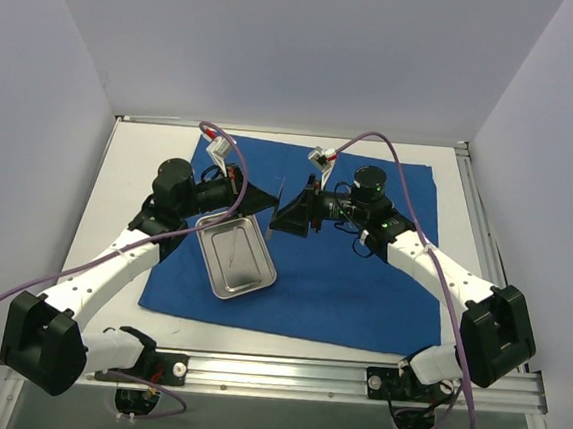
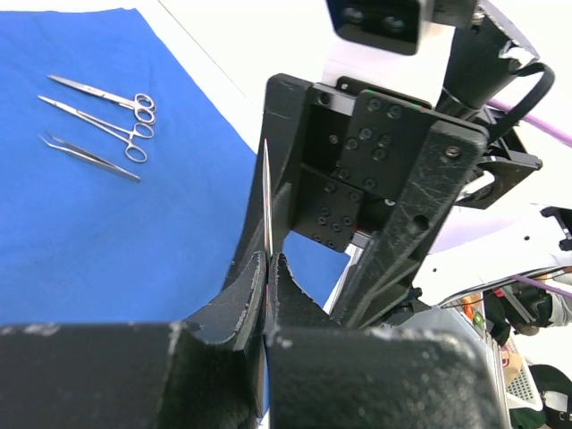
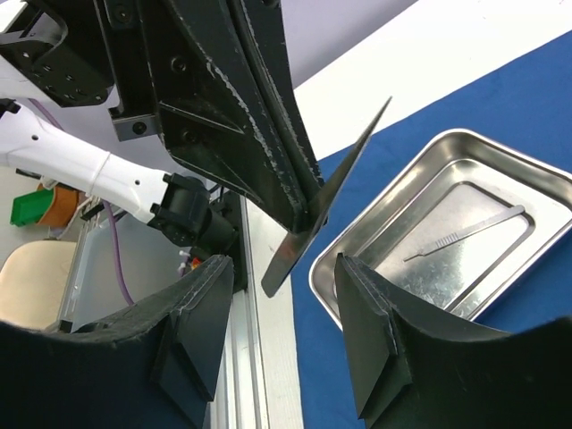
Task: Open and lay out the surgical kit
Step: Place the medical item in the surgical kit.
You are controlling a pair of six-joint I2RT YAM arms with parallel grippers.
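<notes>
White worktop (image 1: 129, 181), walled on three sides. The blue cloth wrap (image 1: 361, 281) lies open and flat across the middle of it.

Both arms reach in over the far half of the cloth, and their pincers meet tip to tip above it, just beyond the tray.

Left pincer (image 2: 268, 268): fingers together, clamped on the lower part of a thin flat metal strip (image 3: 335, 192). The strip is held clear of the cloth and tapers to a point at its free end.

Right pincer (image 3: 284, 290): fingers apart, one on each side of the strip's blunt end. No contact with the strip can be made out.

Steel tray (image 1: 246, 271): sits on the left part of the cloth, turned at an angle to the cloth's edges, below the left pincer in the top view. One slim flat instrument handle (image 3: 465, 234) lies inside it.

Three small instruments lie side by side on the cloth near one edge, seen from the left wrist: two ring-handled ones (image 2: 103, 94) (image 2: 98, 121) and a pair of tweezers (image 2: 89, 155).
</notes>
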